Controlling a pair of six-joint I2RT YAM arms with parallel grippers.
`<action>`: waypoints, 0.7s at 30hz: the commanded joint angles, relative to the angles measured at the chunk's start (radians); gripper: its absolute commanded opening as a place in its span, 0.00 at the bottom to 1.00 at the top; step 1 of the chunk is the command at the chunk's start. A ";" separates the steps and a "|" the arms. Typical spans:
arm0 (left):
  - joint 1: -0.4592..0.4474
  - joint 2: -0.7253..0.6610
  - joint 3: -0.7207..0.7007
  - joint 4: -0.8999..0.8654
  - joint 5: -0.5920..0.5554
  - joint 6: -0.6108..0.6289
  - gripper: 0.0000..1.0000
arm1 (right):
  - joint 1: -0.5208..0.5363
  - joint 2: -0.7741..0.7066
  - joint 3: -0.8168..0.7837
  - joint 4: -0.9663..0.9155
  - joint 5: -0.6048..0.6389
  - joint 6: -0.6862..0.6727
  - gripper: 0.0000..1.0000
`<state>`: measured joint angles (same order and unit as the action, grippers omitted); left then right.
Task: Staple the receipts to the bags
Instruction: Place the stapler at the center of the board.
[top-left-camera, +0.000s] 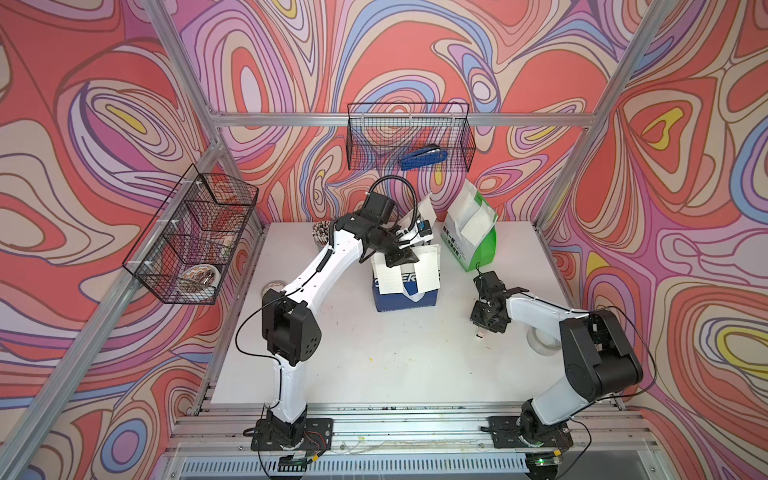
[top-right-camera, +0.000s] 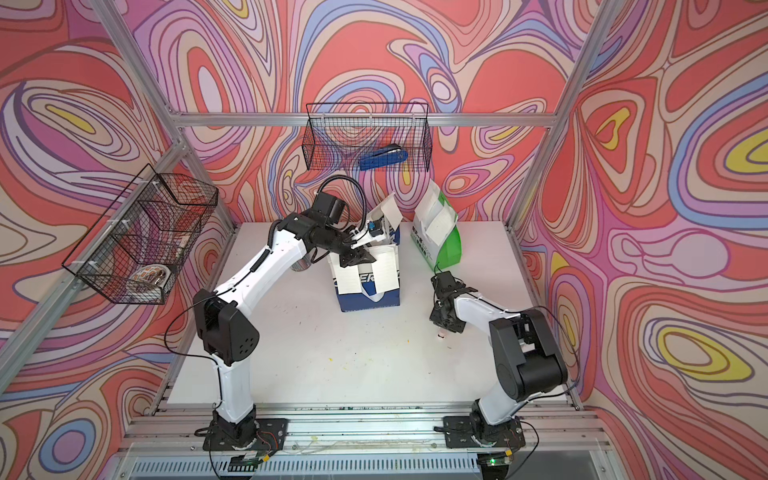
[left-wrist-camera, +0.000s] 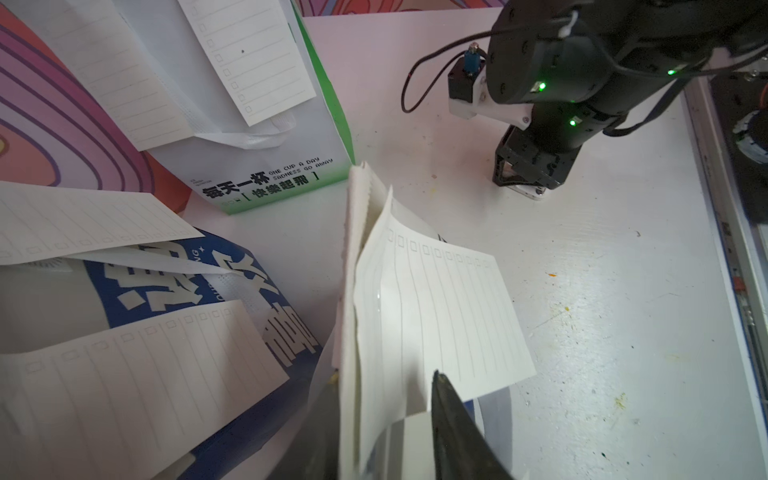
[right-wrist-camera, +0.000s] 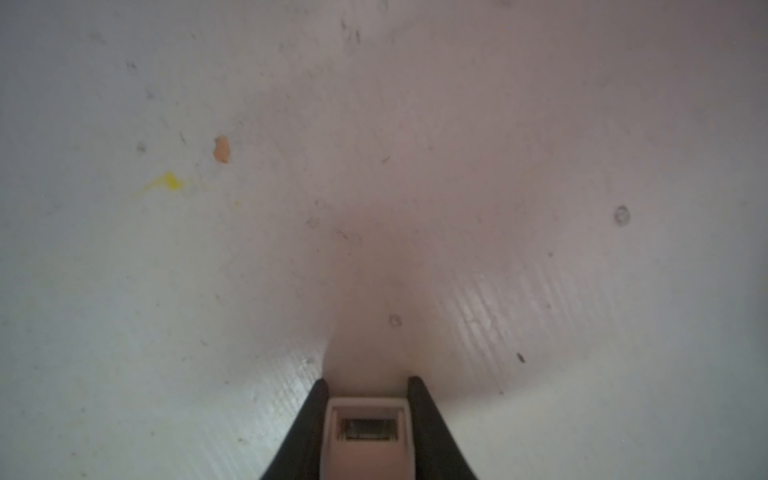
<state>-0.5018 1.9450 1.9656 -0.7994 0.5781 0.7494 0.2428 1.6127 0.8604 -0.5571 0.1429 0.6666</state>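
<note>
right gripper (right-wrist-camera: 368, 380) clamps boxy white plastic stapler (right-wrist-camera: 368, 432), metal slot in its nose. left gripper (top-left-camera: 401, 258) sits at thin lined white paper receipt (left-wrist-camera: 436, 307) on blue-white paper bag (top-left-camera: 405, 299) rim; can't tell if it's gripping.

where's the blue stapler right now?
In both top views the blue stapler lies in the wire basket hung on the back wall, above and behind the green-white bag.

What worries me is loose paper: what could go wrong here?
The receipt draped over the CHEERFUL bag could slide off if no staple holds it; I can't see one. The left gripper sits at its rim; lifting away might tip the bag. The right gripper, shut on the white stapler, hangs close to the table and may scrape it.
</note>
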 joint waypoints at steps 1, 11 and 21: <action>0.012 -0.164 -0.139 0.233 0.004 -0.101 0.45 | -0.010 0.040 -0.025 0.047 0.021 0.005 0.22; 0.105 -0.610 -0.721 0.859 -0.237 -0.562 1.00 | -0.014 -0.254 -0.049 0.161 0.207 -0.023 0.69; 0.163 -0.958 -1.432 1.254 -0.793 -0.653 1.00 | -0.014 -0.542 -0.519 1.183 0.201 -0.640 0.98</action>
<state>-0.3477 1.0046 0.6804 0.2440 -0.0368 0.1345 0.2302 1.0573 0.4374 0.2260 0.3473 0.2886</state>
